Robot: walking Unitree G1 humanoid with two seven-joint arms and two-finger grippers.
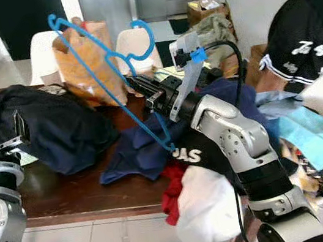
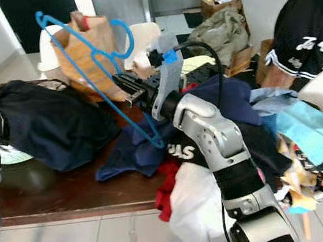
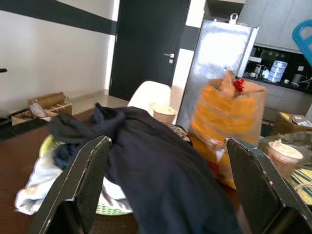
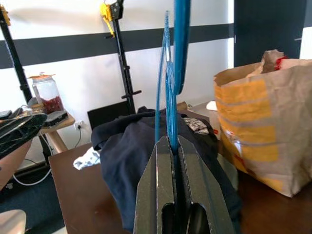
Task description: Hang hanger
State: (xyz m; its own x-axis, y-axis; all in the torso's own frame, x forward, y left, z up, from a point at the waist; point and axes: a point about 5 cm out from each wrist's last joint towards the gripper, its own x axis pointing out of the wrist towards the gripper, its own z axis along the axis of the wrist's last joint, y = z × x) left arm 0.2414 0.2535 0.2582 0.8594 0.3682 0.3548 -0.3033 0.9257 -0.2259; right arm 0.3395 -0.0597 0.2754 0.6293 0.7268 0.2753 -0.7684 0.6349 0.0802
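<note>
A dark wooden tabletop (image 1: 68, 195) is seen at the front of a room with pale walls, a black door and a steel fridge at the back; white chairs (image 1: 136, 41) are pushed in on the far side. The tabletop is heaped with clothing.

At the far left, the left pincer (image 3: 168, 185) is held low above the tabletop edge, its two black fingers (image 3: 87, 180) spread wide with nothing between them. Just beyond it a dark navy garment (image 1: 56, 123) is piled up, partly over a pale green plate or basket (image 3: 112, 209) in which a white cloth is bunched.

Further right, a brown paper bag (image 1: 86, 62) with orange print is stood upright behind the garment; its top is crumpled open, and its contents cannot be made out.

In the middle, the blue hanger (image 1: 109, 67) is held up in the air above the tabletop, tilted, its hook at upper right near the chairs. It is pinched by the right pincer (image 1: 141, 93), whose fingers are pressed together on the thin plastic, as is plain in the right wrist view. Under the right arm, blue, red, black and white clothes (image 1: 148, 151) are spilled over the tabletop edge.

At the far right, a person in black (image 1: 311, 15) is seen, with a cardboard box (image 1: 208, 7) on the floor behind.
</note>
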